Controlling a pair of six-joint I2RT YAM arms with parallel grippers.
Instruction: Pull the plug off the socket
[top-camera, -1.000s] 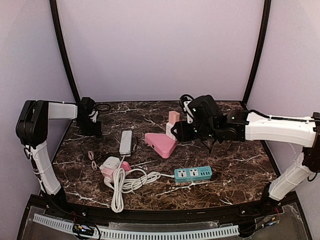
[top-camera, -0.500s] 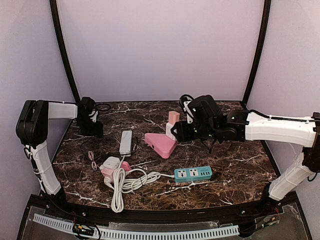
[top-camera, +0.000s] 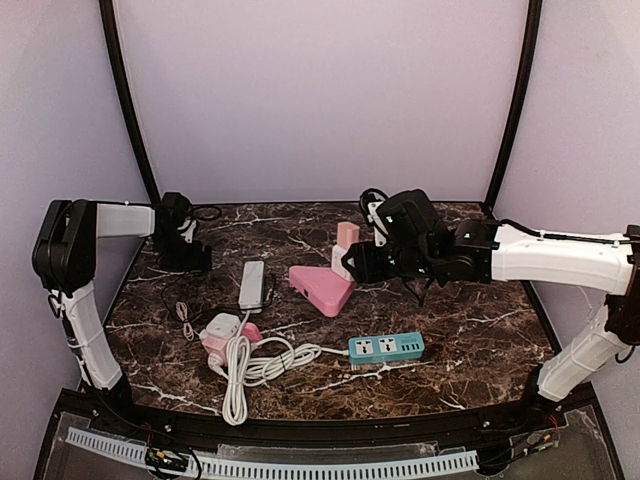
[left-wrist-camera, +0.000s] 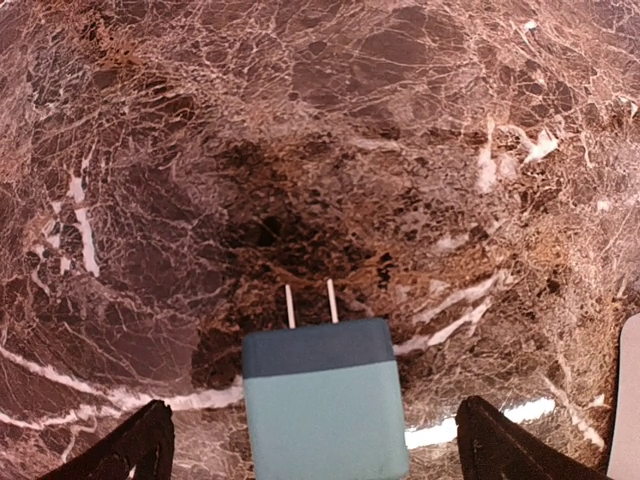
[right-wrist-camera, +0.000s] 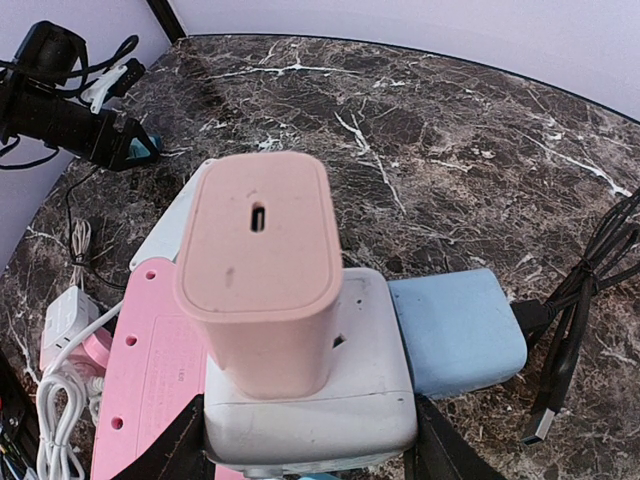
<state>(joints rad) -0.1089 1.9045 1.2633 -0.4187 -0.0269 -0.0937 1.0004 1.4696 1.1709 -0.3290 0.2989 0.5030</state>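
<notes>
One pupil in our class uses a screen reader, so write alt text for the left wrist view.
A teal two-prong plug rests on the dark marble table, its bare prongs pointing away from the camera. It sits between the wide-open fingers of the left gripper, touching neither.

We lose the near end of the teal plug (left-wrist-camera: 325, 420) and all but the fingertips (left-wrist-camera: 135, 455) of the left claw (left-wrist-camera: 320, 450) below the left wrist view's edge. Our right wrist view likewise crops the right claw (right-wrist-camera: 310, 440) clamping the sides of the white socket cube.
</notes>
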